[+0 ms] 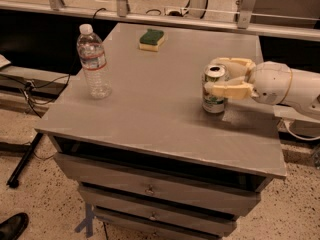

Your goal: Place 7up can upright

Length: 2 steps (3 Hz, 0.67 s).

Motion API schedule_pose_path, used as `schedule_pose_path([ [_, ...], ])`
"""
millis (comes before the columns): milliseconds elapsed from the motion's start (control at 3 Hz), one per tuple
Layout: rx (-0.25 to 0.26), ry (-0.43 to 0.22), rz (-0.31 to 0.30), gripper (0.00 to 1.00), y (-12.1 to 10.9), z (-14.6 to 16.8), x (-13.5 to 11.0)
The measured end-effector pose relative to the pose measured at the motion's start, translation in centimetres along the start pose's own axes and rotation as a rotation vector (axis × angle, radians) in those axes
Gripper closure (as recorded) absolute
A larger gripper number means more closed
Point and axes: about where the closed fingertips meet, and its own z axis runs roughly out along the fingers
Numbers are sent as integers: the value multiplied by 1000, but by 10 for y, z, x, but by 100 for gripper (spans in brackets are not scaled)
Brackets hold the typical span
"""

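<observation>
The 7up can (214, 91) is a short silver drink can with a green and white label on its lower part, and its shiny metal top, with the opening, faces up. It stands upright on the right part of the grey table (150, 109), not far from the right edge, and its base seems to meet the surface, with a soft shadow to its right. The gripper (224, 76) comes in from the right side and is opening around the upper half of the can. One of its cream-coloured fingers (229, 90) lies across the front of the can, and the other passes behind the rim, with the can standing loose between them. Behind the gripper, the white rounded arm (280, 84) goes out over the right edge of the table. Well apart from the can, on the left part of the table, stands a clear water bottle (93, 61) with a white cap, also upright. Near the far edge lies a green and yellow sponge (151, 39). Under the table top there are drawers (150, 190), and the floor (40, 184) is speckled.
</observation>
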Motion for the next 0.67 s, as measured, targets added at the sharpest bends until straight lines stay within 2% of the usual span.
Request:
schedule_pose_path([
  [667, 4, 50, 13, 15, -1, -13, 16],
])
